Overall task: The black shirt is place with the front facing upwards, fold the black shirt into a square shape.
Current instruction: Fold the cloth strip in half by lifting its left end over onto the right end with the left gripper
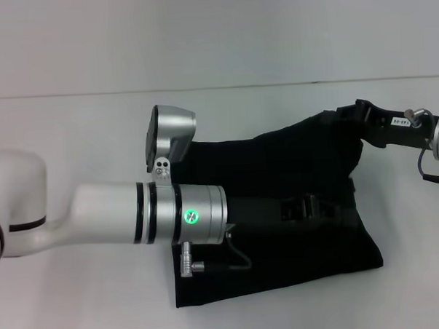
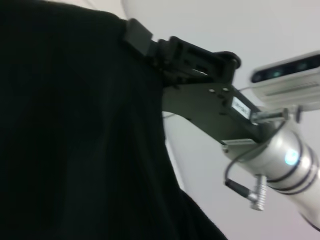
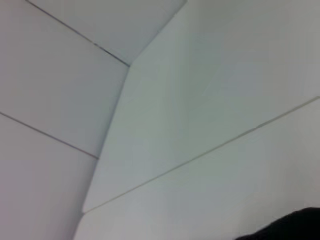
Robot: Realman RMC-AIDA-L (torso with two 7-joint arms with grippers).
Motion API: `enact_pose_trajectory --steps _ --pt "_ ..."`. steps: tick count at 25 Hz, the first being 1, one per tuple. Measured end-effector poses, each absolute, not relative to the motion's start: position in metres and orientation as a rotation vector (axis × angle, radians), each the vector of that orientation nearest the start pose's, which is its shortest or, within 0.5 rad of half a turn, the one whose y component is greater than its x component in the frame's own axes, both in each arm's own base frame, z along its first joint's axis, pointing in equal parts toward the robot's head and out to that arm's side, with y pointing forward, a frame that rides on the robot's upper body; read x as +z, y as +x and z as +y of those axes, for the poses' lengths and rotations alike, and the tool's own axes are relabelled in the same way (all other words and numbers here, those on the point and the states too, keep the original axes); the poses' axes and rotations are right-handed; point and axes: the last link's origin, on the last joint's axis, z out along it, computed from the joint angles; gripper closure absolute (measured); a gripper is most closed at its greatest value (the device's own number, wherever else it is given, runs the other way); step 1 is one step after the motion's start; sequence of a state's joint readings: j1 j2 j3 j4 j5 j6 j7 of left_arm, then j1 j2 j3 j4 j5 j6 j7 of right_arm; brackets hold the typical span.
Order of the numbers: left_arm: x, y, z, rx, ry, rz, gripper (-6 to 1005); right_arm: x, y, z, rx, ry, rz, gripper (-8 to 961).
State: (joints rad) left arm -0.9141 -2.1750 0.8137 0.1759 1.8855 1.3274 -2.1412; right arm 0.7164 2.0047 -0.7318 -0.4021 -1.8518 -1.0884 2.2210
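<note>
black shirt partly folded mid worktop. my right claw pinches its far right corner, lifted. left claw's fingers: cannot tell. risk: corner slips, fold skews.

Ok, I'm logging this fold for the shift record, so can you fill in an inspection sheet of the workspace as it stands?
Surface: white table, bare around the cloth.
Job's things: black shirt partly folded, plain black side up, far right corner lifted off the table.
Clutter: nothing seen.
Grippers: right gripper shut on the shirt's raised far right corner, also seen from the left wrist. Left gripper raised at the shirt's right side.
Cables: thin grey cable looping at the left wrist; dark cable at the right wrist.
Surroundings: white wall behind the table.
</note>
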Motion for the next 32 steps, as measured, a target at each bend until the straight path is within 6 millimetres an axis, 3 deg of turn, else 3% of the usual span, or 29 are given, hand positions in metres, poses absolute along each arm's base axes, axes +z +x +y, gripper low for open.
enact_pose_trajectory --steps 6,17,21,27,31,32 --pt "-0.135 -0.158 0.347 -0.742 -2.542 -1.953 892 -0.013 0.259 0.415 0.772 -2.03 1.73 892" --pt "-0.139 -0.164 0.348 -0.753 -2.468 -1.993 888 -0.011 0.274 0.413 0.782 -1.917 1.786 891" --pt "-0.137 -0.165 0.35 -0.807 -2.438 -2.001 886 -0.007 0.281 0.41 0.799 -1.901 1.771 807" --pt "-0.132 -0.165 0.348 -0.89 -2.407 -2.04 769 0.003 0.293 0.403 0.898 -1.837 1.744 668" --pt "-0.117 -0.158 0.345 -1.044 -2.451 -2.046 691 0.014 0.301 0.398 0.948 -1.832 1.688 575" --pt "-0.109 -0.158 0.343 -1.09 -2.479 -2.025 671 0.021 0.301 0.394 0.968 -1.894 1.597 551"
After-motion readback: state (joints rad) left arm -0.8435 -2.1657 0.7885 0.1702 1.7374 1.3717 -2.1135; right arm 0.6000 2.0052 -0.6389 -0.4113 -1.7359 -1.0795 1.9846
